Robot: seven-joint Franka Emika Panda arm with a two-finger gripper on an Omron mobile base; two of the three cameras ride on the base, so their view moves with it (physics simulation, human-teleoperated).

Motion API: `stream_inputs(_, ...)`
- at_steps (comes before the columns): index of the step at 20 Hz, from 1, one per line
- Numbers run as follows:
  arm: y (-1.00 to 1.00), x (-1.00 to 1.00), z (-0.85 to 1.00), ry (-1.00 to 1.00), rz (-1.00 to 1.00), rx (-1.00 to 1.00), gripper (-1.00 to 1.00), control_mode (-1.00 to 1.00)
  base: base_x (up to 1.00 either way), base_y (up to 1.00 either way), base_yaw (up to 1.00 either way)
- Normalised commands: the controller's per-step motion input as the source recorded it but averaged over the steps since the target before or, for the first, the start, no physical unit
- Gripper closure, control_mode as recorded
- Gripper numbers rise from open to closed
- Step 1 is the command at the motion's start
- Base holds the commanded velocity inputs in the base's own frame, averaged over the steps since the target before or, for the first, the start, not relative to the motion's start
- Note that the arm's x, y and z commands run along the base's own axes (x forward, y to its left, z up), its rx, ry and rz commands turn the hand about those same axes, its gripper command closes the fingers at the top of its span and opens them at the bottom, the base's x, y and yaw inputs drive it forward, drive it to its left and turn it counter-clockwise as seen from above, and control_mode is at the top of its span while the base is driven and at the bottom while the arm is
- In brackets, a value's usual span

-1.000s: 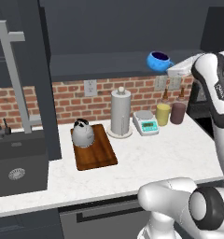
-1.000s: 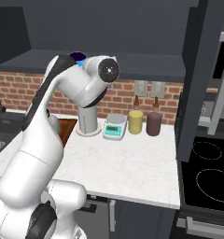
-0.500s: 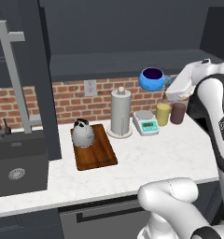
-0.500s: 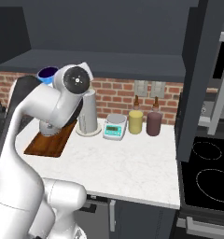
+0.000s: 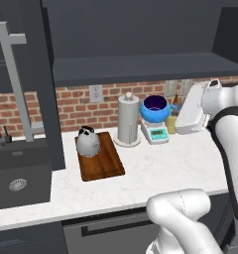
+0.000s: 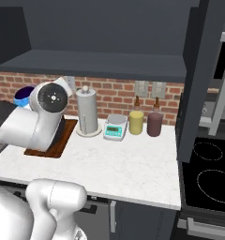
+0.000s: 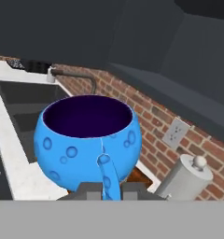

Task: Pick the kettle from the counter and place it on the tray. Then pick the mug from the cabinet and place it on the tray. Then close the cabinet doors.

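Cabinet [image 5: 141, 34]: dark charcoal, hung over the brick wall, its shelf open to the room.
Cabinet doors: 1 door [image 5: 22, 84] stood swung open at the left in the left base view, its long silver bar handle facing out; the other door [image 6: 198, 79] stood open at the right in the right base view.
Counter [image 5: 160, 171]: white marbled stone, with a dark sink [image 5: 19, 176] set in at the left.
Tray [image 5: 98, 158]: reddish-brown board, flat on the counter between the sink and the paper-towel roll [image 5: 128, 119].
Kettle [image 5: 88, 141]: silver-grey, upright on the far part of the tray.
Mug [image 5: 155, 109]: bright blue, dark inside, held up in the air above the counter, in front of the paper-towel roll, not touching the counter or tray. In the hand view the mug [image 7: 88, 140] sat upright with its handle toward the camera.
Gripper [image 7: 104, 189]: the 2 fingers were closed on the mug's handle, carrying it.
Canisters: a yellow canister [image 6: 136, 122] and a maroon canister [image 6: 154, 124] stood side by side against the wall, right of the scale.
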Motion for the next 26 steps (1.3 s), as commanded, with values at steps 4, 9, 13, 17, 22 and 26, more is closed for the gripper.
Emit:
stream_inputs(4,0.32,-0.17,-0.61,0.12,0.02,-0.01,1.00,-1.00,0.00,0.00,0.00)
stream_inputs(9,0.26,0.00,-0.68,0.22,0.00,0.00,1.00,-1.00,0.00,0.00,0.00)
stream_inputs(13,0.21,0.14,-0.53,0.22,0.00,0.00,1.00,-1.00,0.00,0.00,0.00)
stream_inputs(17,0.23,0.04,-0.54,0.22,0.02,0.00,1.00,-1.00,0.00,0.00,0.00)
stream_inputs(22,0.23,0.01,-0.49,0.13,0.03,0.00,1.00,-1.00,0.00,0.00,0.00)
stream_inputs(26,0.11,0.27,-0.39,0.10,0.00,0.00,1.00,-1.00,0.00,0.00,0.00)
